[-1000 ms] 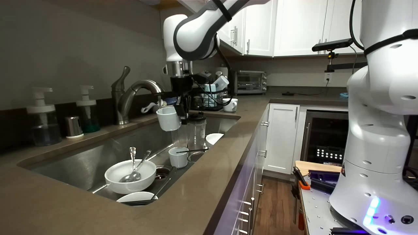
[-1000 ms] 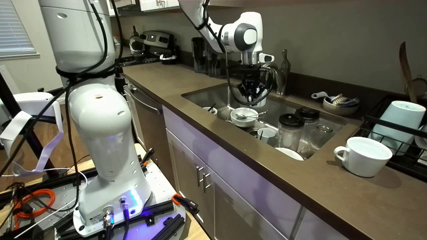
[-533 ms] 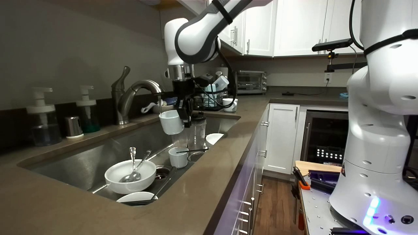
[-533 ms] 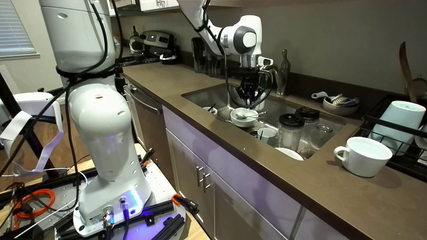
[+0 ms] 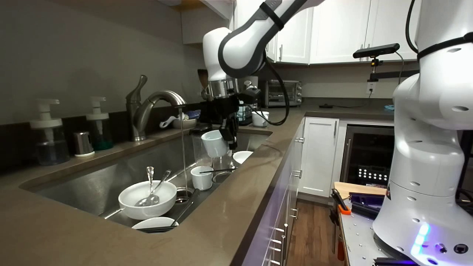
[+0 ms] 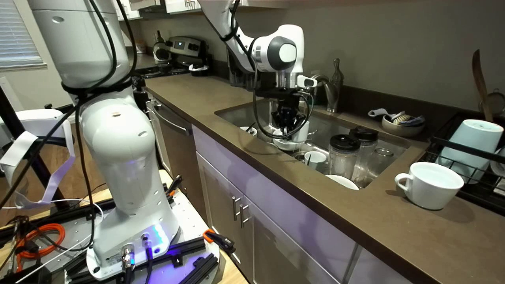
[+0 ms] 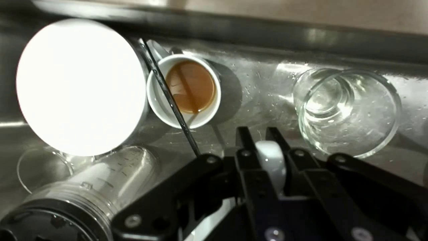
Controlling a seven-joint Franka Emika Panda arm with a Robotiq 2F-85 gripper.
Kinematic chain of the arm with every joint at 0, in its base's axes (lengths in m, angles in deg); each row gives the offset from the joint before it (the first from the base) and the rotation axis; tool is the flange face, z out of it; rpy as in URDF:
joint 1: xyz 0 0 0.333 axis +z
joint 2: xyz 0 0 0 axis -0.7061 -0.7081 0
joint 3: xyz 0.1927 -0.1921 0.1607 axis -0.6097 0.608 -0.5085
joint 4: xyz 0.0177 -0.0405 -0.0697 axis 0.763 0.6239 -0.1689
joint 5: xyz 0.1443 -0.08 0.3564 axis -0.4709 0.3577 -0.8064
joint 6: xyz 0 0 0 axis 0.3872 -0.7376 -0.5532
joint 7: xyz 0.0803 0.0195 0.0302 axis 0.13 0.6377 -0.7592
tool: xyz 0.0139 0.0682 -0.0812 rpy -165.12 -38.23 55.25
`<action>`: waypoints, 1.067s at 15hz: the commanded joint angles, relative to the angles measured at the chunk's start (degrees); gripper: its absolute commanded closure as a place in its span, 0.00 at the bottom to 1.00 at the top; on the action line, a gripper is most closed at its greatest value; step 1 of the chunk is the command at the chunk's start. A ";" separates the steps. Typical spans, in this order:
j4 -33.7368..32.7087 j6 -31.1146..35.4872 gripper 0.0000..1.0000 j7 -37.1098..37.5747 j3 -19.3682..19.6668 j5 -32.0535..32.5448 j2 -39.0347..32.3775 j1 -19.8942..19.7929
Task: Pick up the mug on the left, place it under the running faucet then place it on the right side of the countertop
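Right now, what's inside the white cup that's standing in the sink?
The wrist view shows brown liquid in the white cup and a dark stick crossing its mouth. The stick covers a strip of the inside; the bottom under the liquid can't be made out.

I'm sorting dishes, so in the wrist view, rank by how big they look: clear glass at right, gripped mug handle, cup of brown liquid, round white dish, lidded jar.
Largest to smallest:
round white dish
clear glass
cup of brown liquid
gripped mug handle (visible part)
Unranked: lidded jar, partly out of frame.
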 commanded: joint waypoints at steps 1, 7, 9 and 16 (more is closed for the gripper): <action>6.03 0.56 0.96 4.60 -0.03 2.57 7.61 -1.40; 6.20 0.02 0.96 4.44 1.18 1.33 11.44 -4.19; 4.87 -0.31 0.96 4.14 1.90 1.04 11.24 -5.25; -0.57 -1.47 0.96 3.19 5.31 -0.41 9.25 -8.47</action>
